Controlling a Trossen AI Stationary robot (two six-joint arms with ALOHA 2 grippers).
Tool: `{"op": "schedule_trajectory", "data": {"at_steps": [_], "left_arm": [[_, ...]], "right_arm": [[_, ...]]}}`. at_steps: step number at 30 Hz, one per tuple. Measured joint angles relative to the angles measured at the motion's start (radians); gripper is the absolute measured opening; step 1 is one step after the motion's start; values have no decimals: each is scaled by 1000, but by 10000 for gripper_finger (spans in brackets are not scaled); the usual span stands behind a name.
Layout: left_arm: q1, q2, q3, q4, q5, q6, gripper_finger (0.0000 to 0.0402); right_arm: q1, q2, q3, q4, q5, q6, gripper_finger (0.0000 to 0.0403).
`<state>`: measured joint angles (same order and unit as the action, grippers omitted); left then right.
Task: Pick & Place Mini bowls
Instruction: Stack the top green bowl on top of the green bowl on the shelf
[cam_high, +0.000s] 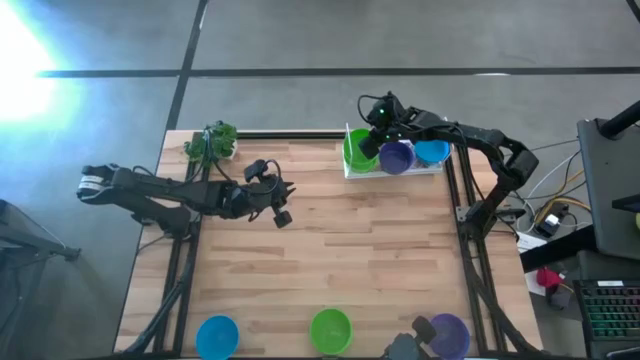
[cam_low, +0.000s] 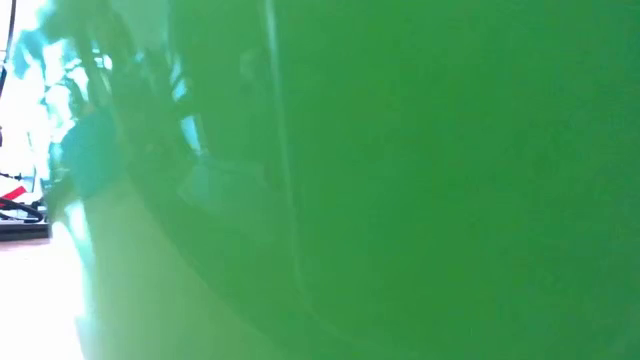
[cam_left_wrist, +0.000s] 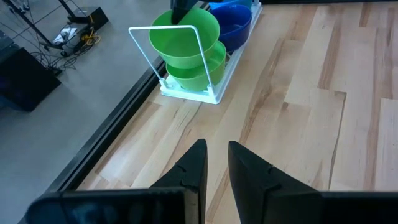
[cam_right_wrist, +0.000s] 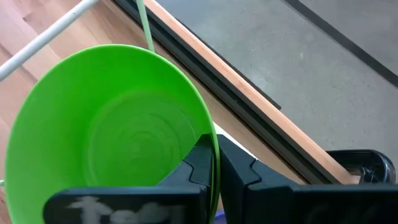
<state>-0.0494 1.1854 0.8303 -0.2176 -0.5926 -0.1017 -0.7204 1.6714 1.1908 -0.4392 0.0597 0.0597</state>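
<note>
Pale wooden table (cam_high: 330, 250) carries a white wire rack (cam_high: 352, 170) at its far edge, where the right gripper (cam_right_wrist: 216, 163) pinches the rim of a green bowl (cam_right_wrist: 112, 137) over the rack, while the left gripper (cam_left_wrist: 216, 163), fingers slightly apart and empty, waits well away from the rack.

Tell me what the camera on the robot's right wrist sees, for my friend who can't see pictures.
The right gripper pinches the rim of a bright green mini bowl, shown close up with its hollow facing the camera. A white wire rack bar crosses behind it, with the wooden table edge and grey floor beyond.
</note>
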Motion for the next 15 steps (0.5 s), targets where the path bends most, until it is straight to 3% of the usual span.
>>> {"op": "schedule_trajectory", "data": {"at_steps": [15], "left_arm": [[0, 0, 0, 0, 0, 0, 59]], "right_arm": [[0, 0, -1, -30, -14, -22, 11]]}}
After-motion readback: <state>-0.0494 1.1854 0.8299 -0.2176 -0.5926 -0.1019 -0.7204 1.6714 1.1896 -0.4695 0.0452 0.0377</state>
